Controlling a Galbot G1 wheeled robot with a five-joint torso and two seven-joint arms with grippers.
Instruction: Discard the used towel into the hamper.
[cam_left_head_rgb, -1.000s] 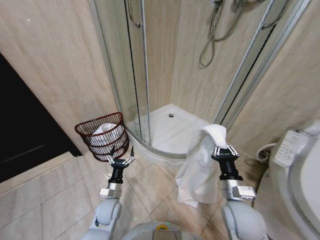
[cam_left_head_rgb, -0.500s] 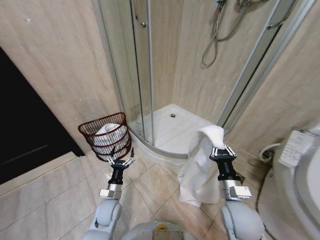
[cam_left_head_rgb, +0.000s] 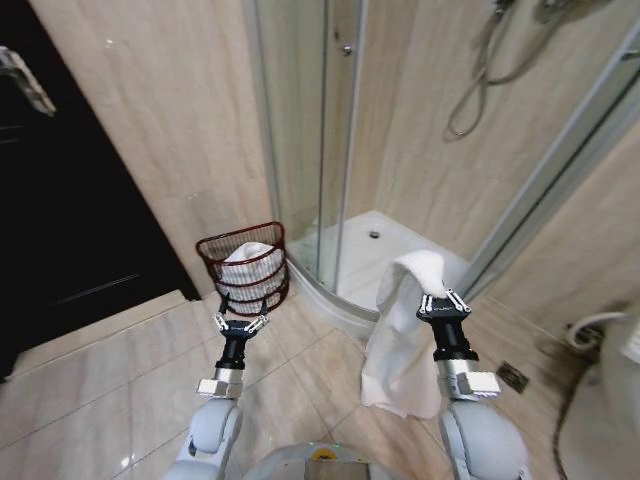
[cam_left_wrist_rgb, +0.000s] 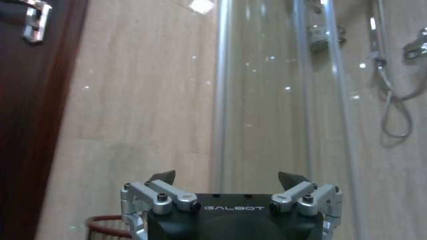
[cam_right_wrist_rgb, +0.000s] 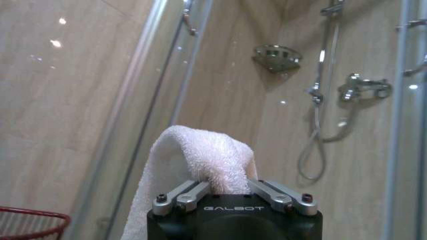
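We note the right claw (cam_left_head_rgb: 444, 300) clamped on the white towel (cam_left_head_rgb: 400, 340), which drapes soft, light and limp below; a bunched fold suits gripping. The left claw (cam_left_head_rgb: 240, 325) gapes empty. Glossy floor tiles (cam_left_head_rgb: 110, 385) look slippery. Beyond, the hamper (cam_left_head_rgb: 245, 270) stands against the shower enclosure (cam_left_head_rgb: 330, 150).

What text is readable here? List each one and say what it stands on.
"GALBOT": on the dark body of the left gripper, seen from the left wrist.
"GALBOT": on the dark body of the right gripper, which holds the white towel.
No other text is readable on the hamper, walls or shower fittings.
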